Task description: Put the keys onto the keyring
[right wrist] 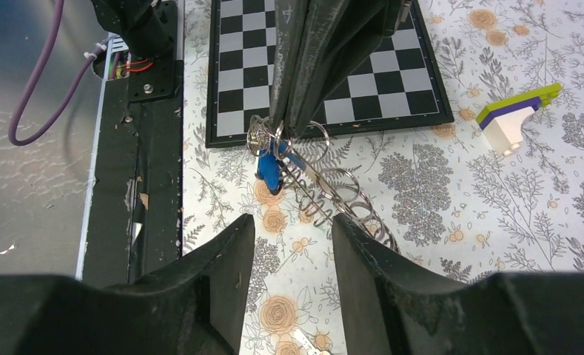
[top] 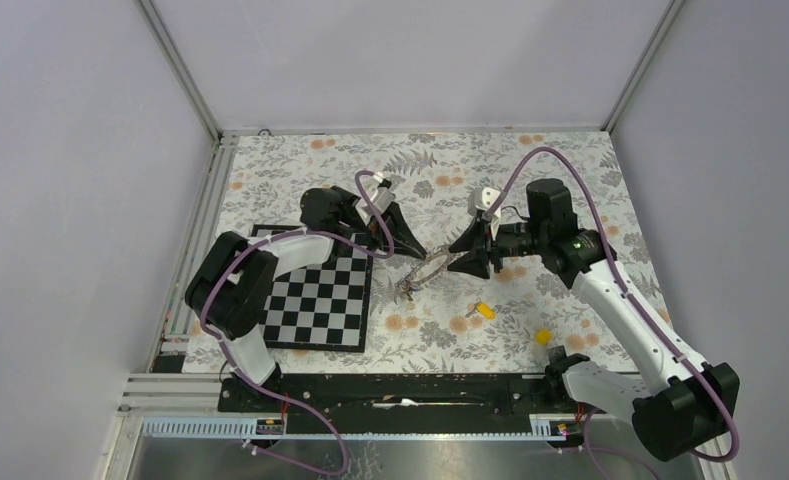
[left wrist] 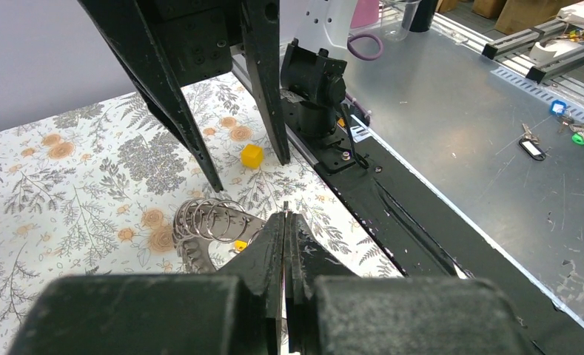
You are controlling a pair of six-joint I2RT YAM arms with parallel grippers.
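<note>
The keyring [right wrist: 338, 194] is held up above mid-tabletop, at the chessboard's [top: 320, 300] 3 o'clock. The left hand [right wrist: 277, 127] is clenched on its end, apparently to steady it. A blue key [right wrist: 270, 171] seems to hang there. The right hand [right wrist: 292, 244], released and empty, faces it from 3 o'clock, likely poised to take it over from the left.

Coiled metal keyring [right wrist: 339, 194], blue key [right wrist: 269, 168] alongside
</note>
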